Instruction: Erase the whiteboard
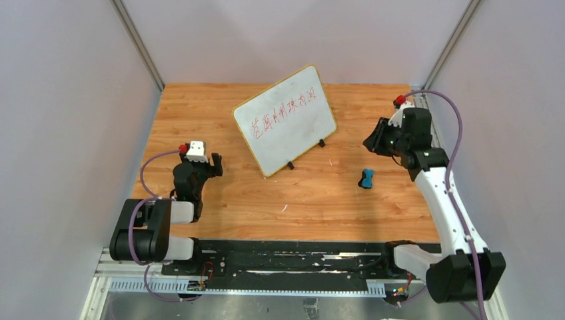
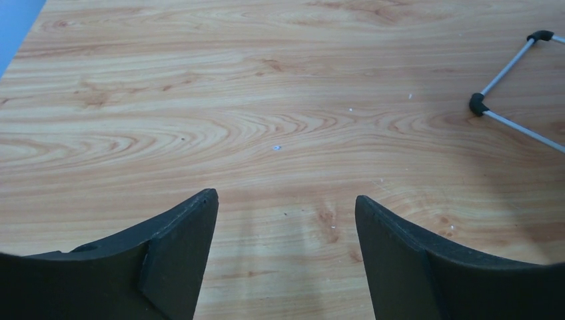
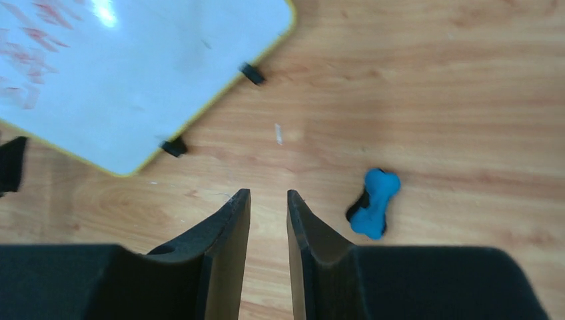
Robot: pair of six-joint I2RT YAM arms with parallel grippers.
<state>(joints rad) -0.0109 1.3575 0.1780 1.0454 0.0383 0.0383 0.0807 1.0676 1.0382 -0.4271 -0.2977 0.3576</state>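
Note:
The whiteboard stands tilted at the middle back of the wooden table, yellow-rimmed, with red handwriting across it. Its lower corner and two black feet show in the right wrist view. A small blue bone-shaped eraser lies on the table to its right, on the near side of the right fingers. My right gripper hovers above the table at the right, its jaws a narrow gap apart with nothing between them. My left gripper is low at the left, wide open over bare wood.
Grey walls close in the table on the left, right and back. Thin metal rods with black end caps show at the top right of the left wrist view. The arms' base rail runs along the near edge.

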